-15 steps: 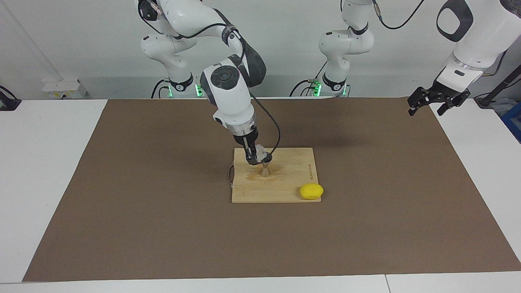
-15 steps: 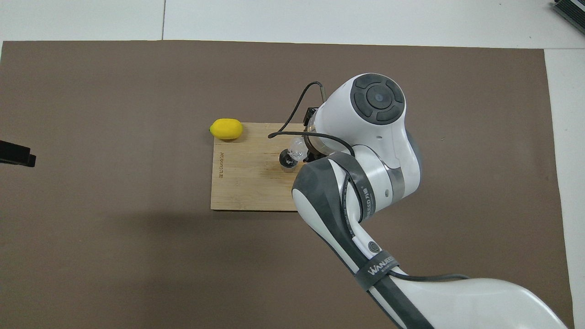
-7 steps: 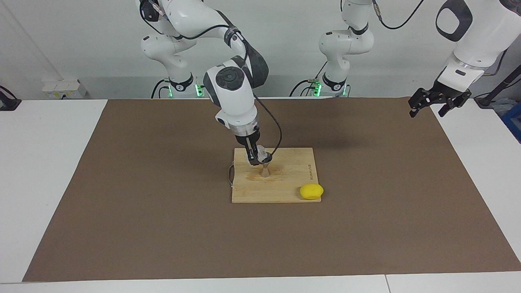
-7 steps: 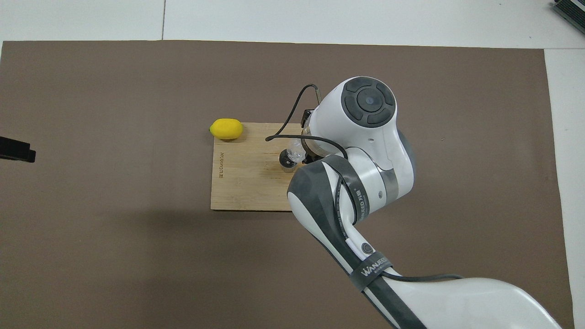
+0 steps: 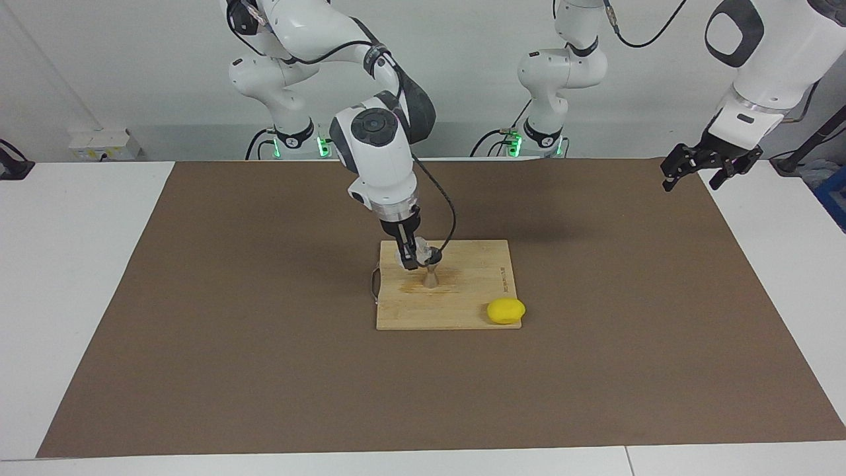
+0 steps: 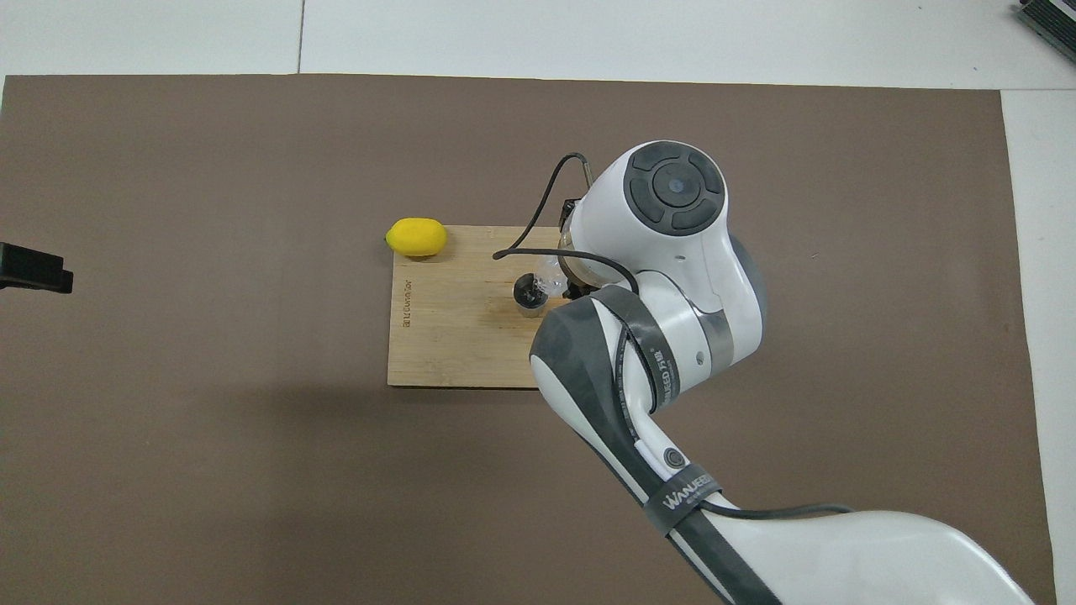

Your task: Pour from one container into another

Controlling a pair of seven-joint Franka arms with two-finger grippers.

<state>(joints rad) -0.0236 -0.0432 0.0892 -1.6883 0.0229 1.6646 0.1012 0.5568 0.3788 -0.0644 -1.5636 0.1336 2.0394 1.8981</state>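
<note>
My right gripper [image 5: 411,259] is shut on the small clear glass cup [image 5: 422,252] and holds it tilted over the mouth of the silver hourglass jigger [image 5: 430,277]. The jigger stands upright on the wooden cutting board [image 5: 462,304]. In the overhead view the glass cup [image 6: 548,275] sits at the rim of the jigger [image 6: 528,296], and the right arm hides the gripper itself. My left gripper [image 5: 697,173] waits raised over the mat's edge at the left arm's end of the table, fingers open and empty; only its tip [image 6: 34,269] shows in the overhead view.
A yellow lemon [image 5: 505,310] lies at the corner of the cutting board farthest from the robots, toward the left arm's end; it also shows in the overhead view [image 6: 415,237]. A brown mat [image 5: 198,330] covers the table. A metal hanging loop [image 5: 375,284] sticks out of the board's edge.
The right wrist has shifted slightly while holding the tilted glass cup over the jigger. The left gripper has drifted a little. The jigger, board and lemon have not moved.
</note>
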